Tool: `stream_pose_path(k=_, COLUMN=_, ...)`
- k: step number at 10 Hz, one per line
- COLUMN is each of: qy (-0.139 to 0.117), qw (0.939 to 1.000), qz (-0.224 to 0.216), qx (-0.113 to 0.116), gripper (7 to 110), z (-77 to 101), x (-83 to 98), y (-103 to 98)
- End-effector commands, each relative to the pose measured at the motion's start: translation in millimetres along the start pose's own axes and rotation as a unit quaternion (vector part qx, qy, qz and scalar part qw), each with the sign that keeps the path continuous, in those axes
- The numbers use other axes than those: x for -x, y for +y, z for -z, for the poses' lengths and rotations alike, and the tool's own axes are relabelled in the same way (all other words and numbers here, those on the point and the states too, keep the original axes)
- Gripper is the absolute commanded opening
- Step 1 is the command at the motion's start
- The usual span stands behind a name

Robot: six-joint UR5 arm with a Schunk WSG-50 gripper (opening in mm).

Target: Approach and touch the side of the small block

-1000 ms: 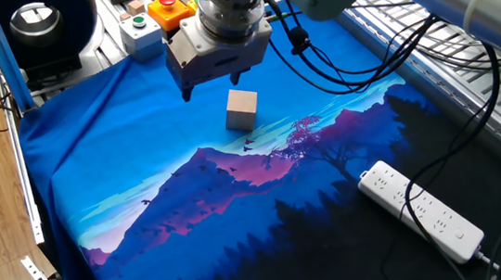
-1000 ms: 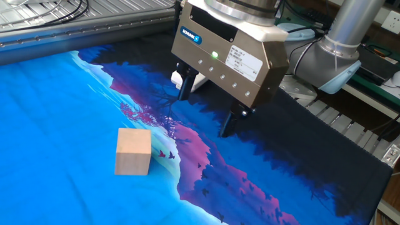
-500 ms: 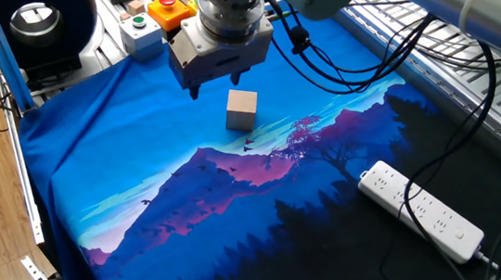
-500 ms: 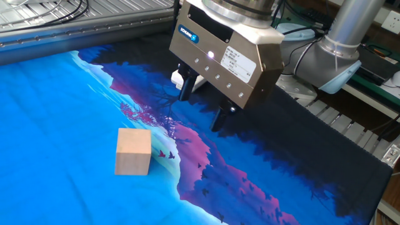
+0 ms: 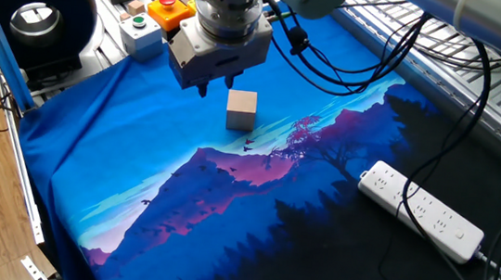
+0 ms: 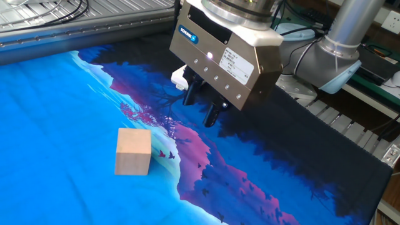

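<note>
The small block (image 5: pixel 242 109) is a plain light-tan wooden cube that sits on the blue printed cloth (image 5: pixel 135 174). It also shows in the other fixed view (image 6: pixel 134 151), at lower left. My gripper (image 5: pixel 203 89) hangs well above the cloth, a short way left of the block and apart from it. In the other fixed view the gripper (image 6: pixel 199 113) is right of and beyond the block. Its jaws are partly open with nothing between them.
A white power strip (image 5: pixel 422 211) lies on the cloth at the right. Button boxes (image 5: pixel 141 31) and an orange box (image 5: pixel 171 10) stand behind the gripper. A black round device (image 5: pixel 31 10) is at far left. Black cables (image 5: pixel 352 62) trail from the arm.
The jaws have closed from wide open to partly open. The gripper has shifted slightly toward the block. The block has not moved.
</note>
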State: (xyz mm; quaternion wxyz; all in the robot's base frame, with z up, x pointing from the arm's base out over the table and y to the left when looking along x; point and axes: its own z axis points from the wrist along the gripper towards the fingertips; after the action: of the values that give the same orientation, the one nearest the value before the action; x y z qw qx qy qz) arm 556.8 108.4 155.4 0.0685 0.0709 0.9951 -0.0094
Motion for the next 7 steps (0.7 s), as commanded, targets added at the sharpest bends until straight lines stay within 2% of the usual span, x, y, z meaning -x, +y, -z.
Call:
stream_pose_path(k=1, qy=0.002, qw=1.0000, qz=-0.006, qx=0.002, gripper=7, z=0.3, x=0.7, y=1.7)
stream_pose_path(k=7, qy=0.003, qw=1.0000, qz=-0.005, qx=0.005, gripper=7, z=-2.4, x=1.8, y=3.1)
